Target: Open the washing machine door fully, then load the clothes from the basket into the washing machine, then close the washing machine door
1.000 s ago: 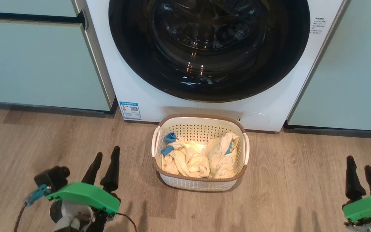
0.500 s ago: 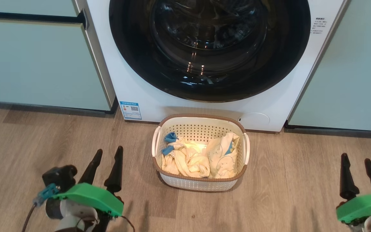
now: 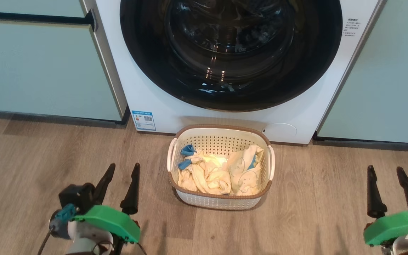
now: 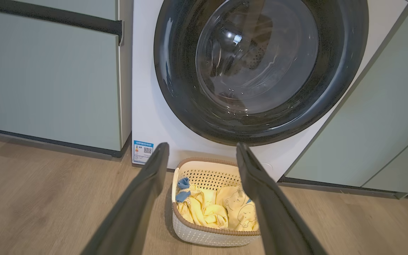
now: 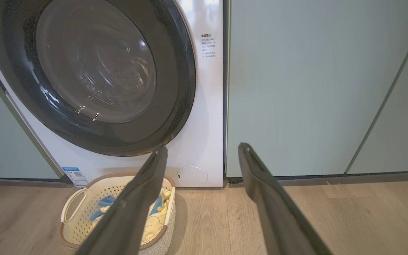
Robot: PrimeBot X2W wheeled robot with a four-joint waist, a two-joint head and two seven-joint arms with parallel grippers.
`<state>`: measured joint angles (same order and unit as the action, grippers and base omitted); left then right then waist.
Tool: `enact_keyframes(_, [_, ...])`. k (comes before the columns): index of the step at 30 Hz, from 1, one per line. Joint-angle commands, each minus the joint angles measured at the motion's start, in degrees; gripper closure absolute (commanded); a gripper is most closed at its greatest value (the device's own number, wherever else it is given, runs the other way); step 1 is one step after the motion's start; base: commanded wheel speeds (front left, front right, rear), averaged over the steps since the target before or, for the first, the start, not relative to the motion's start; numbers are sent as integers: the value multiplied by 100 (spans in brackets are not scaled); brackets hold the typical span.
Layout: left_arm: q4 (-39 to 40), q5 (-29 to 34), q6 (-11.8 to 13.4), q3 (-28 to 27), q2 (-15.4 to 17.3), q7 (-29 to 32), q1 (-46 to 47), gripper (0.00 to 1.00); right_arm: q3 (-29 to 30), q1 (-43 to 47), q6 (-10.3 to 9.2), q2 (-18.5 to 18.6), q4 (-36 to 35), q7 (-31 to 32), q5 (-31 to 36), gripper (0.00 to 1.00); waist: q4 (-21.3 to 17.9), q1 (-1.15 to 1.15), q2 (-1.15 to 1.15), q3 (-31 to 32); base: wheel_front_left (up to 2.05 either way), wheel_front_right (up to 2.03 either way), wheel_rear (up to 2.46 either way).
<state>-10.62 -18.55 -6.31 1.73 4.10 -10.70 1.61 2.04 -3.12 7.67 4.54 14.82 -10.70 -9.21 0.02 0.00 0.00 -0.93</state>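
Black washing machine door [image 3: 230, 53] is shut, up ahead of my left gripper [image 3: 124, 165] and right gripper [image 3: 384, 168], both spread apart and empty. The basket [image 3: 221, 126] of clothes [image 3: 211, 173] sits between them. Opening comes first: I must reach the door's edge.

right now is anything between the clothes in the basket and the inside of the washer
Yes. The round black door covers the front of the washer, just behind the basket holding the clothes. It must swing open first. The basket sits on the floor in front of that door, and the left claw and right claw are both open.
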Motion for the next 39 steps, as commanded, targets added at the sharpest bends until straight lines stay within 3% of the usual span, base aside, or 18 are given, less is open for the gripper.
enact_keyframes(1, [167, 172, 27, -170, 93, -91, 349, 0, -99, -371, -16, 32, -217, -91, 192, 0, 1, 0, 0, -1, 0, 0, 0])
enact_keyframes(21, [114, 1451, 50, -199, 87, -429, 485, 0, 43, -426, -19, -68, -410, -429, 1558, 0, -9, 0, 0, -71, 0, 0, 0])
enact_keyframes(39, [-11, 1339, 68, -321, 25, -430, 518, 0, 304, -394, -19, -163, -316, -430, 1016, 0, 3, 0, 0, -60, 0, 0, 0])
